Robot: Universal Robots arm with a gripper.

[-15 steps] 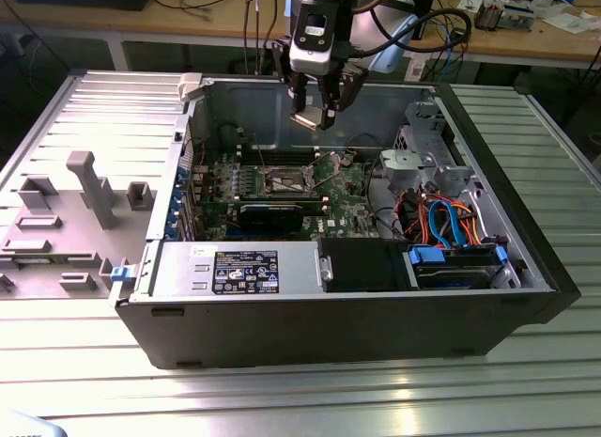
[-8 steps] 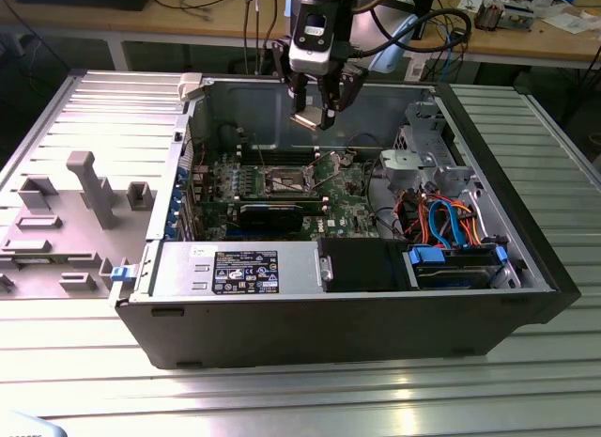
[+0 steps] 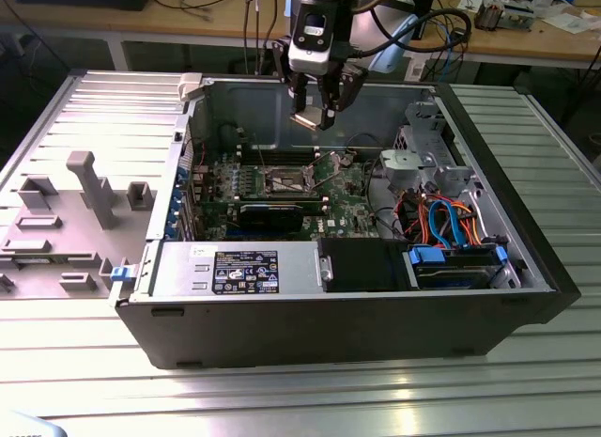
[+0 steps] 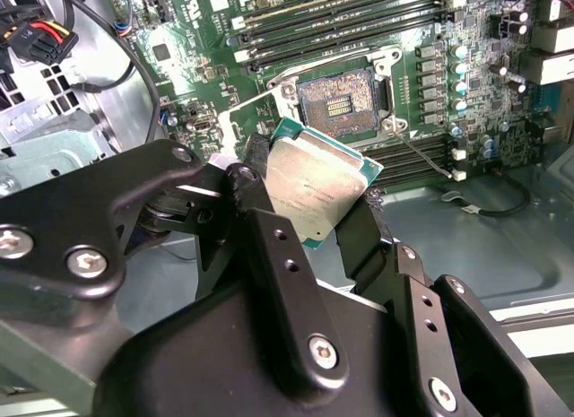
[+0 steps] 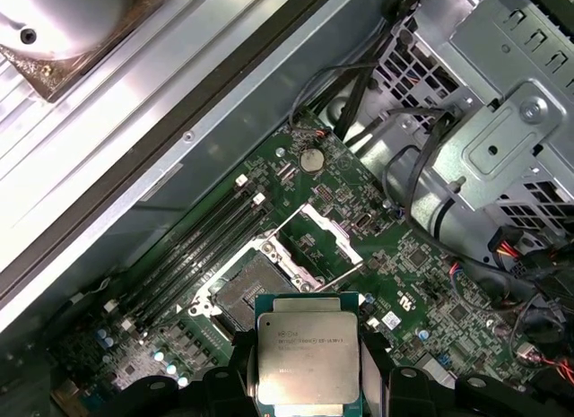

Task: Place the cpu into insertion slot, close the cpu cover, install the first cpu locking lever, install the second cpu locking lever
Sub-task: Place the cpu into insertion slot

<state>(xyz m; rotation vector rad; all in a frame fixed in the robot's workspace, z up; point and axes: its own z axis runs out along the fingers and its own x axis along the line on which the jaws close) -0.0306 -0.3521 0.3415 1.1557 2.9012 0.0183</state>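
My gripper (image 3: pixel 316 114) hangs above the open computer case, shut on the cpu (image 3: pixel 307 121), a flat silvery square chip with a green edge. In both wrist views the cpu (image 4: pixel 318 186) (image 5: pixel 308 356) sits clamped between the black fingers (image 4: pixel 256 170), tilted and well above the green board. The insertion slot (image 5: pixel 247 293) (image 4: pixel 343 99) (image 3: pixel 285 182) lies bare below, with a dark centre and a metal rim. The cpu cover (image 5: pixel 328 238) stands swung open beside the slot. A thin locking lever (image 5: pixel 339 273) (image 4: pixel 421 157) sticks out, unlatched.
Long black memory slots (image 5: pixel 202 247) run beside the socket. A grey drive cage (image 3: pixel 423 160) with orange and blue cables (image 3: pixel 441 221) fills the case at the exterior view's right. The black front unit (image 3: pixel 366 265) and the case walls (image 3: pixel 192 117) ring the board. Grey fixtures (image 3: pixel 84 188) stand outside.
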